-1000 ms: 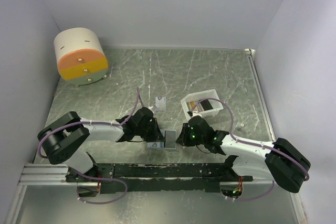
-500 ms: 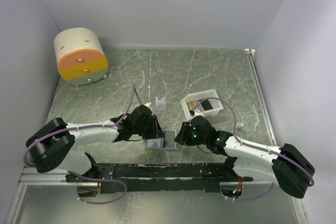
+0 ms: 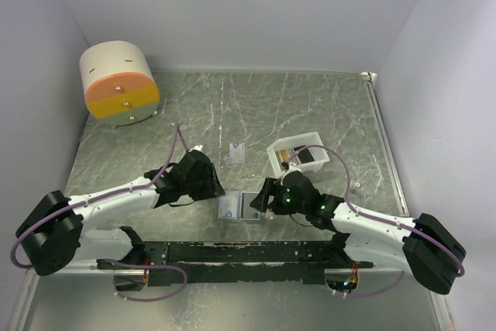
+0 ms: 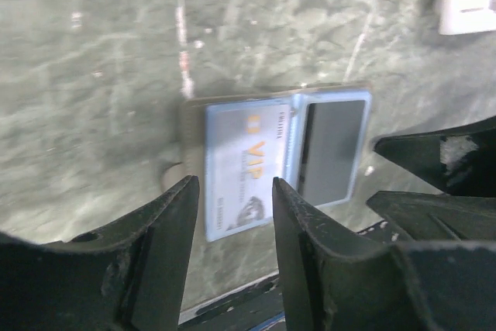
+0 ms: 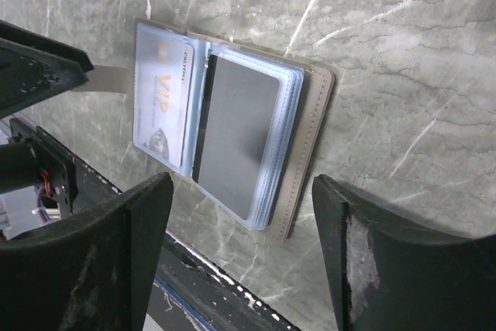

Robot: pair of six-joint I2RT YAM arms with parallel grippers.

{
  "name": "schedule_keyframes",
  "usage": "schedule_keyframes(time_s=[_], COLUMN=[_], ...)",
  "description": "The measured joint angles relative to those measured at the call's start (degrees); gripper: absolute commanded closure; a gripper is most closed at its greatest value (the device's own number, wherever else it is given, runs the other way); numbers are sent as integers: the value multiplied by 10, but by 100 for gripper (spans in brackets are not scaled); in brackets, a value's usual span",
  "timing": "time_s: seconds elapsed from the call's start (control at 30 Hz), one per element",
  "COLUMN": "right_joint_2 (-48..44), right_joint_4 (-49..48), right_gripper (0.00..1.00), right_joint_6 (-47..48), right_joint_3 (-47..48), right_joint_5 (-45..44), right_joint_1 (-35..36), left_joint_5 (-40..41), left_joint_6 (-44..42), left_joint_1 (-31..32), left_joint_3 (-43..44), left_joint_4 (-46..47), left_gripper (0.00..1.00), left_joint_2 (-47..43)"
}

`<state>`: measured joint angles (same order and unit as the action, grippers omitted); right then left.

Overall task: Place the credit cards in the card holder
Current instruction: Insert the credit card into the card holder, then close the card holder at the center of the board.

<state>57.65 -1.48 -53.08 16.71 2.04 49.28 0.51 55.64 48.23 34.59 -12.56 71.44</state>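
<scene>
While open flat, card holder (image 3: 241, 208) free between left gripper (image 4: 232, 191), right gripper (image 5: 240, 184)

The card holder (image 5: 308, 125) is taupe outside and light blue inside. The pale card (image 5: 164, 102) carries orange lettering; the dark card (image 5: 236, 141) is plain grey. The surface (image 3: 232, 106) is grey-green with white veins. The drum (image 3: 116, 67) is cream and orange.

On my rig the left arm (image 3: 116, 198) and right arm (image 3: 372, 226) are white shells over chunky black joints, with a lilac cable (image 3: 176, 131) looped along each. Tiny green lights (image 3: 288, 199) on the right wrist. Left pincer (image 4: 231, 191) and right pincer (image 5: 240, 191): matte black fingers (image 5: 372, 253), a bit scuffed.
</scene>
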Motion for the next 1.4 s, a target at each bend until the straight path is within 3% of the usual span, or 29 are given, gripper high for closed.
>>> schedule_keyframes(time_s=[0.27,0.97,1.23,1.4], right_joint_2=[6,17,17,22], right_joint_4=[-14,-47,-47,-57], right_gripper=[23,25,25,25], right_joint_6=[-24,-45,-46,-49], right_joint_3=[-14,-23,-23,-23], right_joint_5=[-2,-3,-3,-1], right_joint_1=[0,1,2,2], left_joint_5=[62,73,50,50], left_joint_6=[-13,-43,-53,-54], left_joint_1=[-6,-6,-7,-8], left_joint_3=[-6,15,-6,-12], left_joint_4=[-83,-151,-109,-98], left_gripper=[35,32,37,50], left_joint_2=[-50,-38,-32,-5])
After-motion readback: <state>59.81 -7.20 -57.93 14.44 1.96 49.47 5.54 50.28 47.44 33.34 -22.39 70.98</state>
